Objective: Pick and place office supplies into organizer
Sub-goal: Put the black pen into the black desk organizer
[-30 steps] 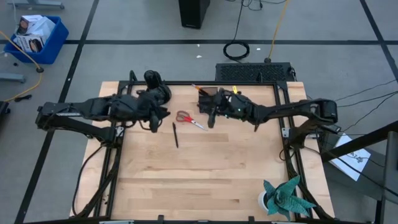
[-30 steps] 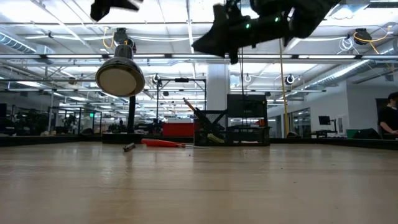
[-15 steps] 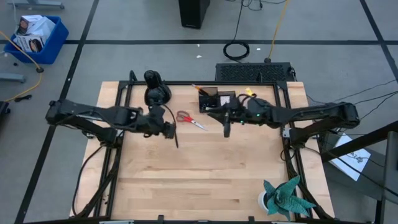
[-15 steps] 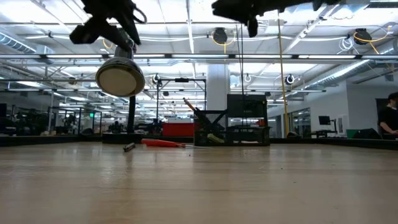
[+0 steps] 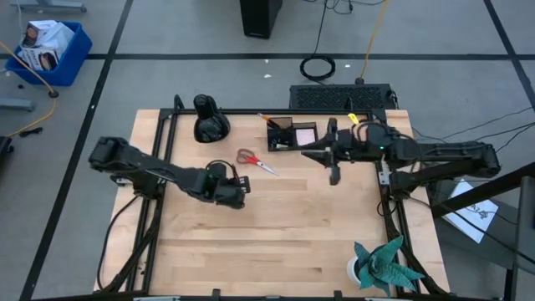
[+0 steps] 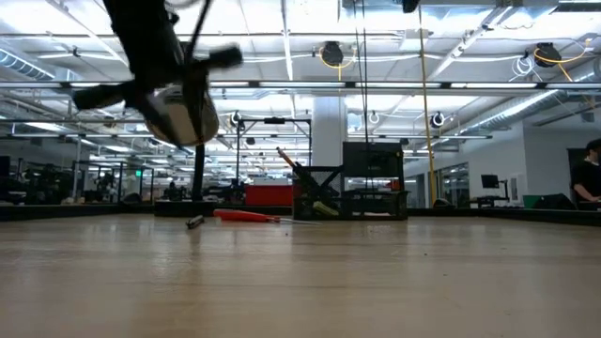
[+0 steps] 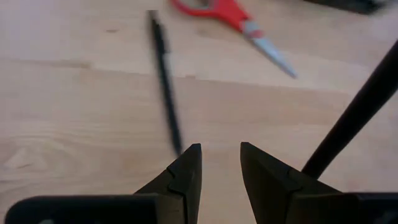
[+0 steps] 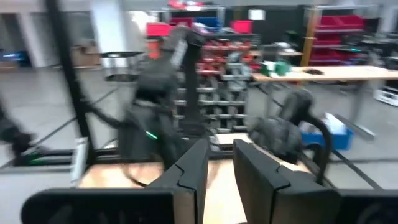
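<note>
The black organizer (image 5: 292, 134) stands at the table's far side, with a pink sticky-note pad (image 5: 306, 134) and an orange pencil (image 5: 262, 118) in it. It also shows in the low view (image 6: 347, 192). Red-handled scissors (image 5: 255, 160) lie flat on the table in front of it. A thin black pen (image 7: 165, 74) lies on the table. My left gripper (image 5: 238, 196) hovers over the pen's near end (image 7: 179, 146), open by a narrow gap (image 7: 221, 162). My right gripper (image 5: 334, 171) hangs in the air right of the organizer, empty, its fingers slightly apart (image 8: 221, 155).
A rounded black bulbous object (image 5: 209, 121) stands at the far left of the table. A teal paper plant (image 5: 383, 263) sits at the near right corner. A dark slanting bar (image 7: 348, 118) crosses the left wrist view. Bare wood fills the table's middle and near side.
My left gripper has swung from beside the bulbous object toward the near edge and the right, coming down over the pen. My right gripper has drawn back from the organizer toward the right edge and risen out of the low view. Scissors and pen lie still.
</note>
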### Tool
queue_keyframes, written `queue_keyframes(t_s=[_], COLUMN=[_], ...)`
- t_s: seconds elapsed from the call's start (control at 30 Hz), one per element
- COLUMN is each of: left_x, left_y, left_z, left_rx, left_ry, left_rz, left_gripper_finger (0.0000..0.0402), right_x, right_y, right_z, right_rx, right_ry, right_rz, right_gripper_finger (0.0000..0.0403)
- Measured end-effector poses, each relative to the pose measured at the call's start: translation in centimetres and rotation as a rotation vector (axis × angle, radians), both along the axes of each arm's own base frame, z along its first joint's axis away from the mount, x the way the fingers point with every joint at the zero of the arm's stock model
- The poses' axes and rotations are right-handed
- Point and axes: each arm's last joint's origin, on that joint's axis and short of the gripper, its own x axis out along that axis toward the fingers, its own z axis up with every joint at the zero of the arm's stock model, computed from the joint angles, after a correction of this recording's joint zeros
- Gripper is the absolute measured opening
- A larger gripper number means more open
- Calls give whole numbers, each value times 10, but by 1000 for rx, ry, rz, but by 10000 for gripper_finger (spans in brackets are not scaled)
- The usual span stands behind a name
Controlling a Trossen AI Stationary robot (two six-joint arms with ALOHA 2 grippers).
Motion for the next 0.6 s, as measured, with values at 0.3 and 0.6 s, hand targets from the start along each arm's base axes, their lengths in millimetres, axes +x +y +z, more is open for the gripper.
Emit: queue_keyframes(t_s=[0.3, 0.6], left_x=[23, 28], left_y=[8, 15], left_z=[-50, -68], left_rx=[-43, 1], left_ry=[117, 178], left_rz=[125, 143], left_gripper_finger=[113, 113], right_x=[-17, -17], right_y=[2, 1], right_z=[7, 5], right_rx=[-61, -101], right_ry=[4, 26], right_rz=[57, 54], right_gripper_finger=[70, 70])
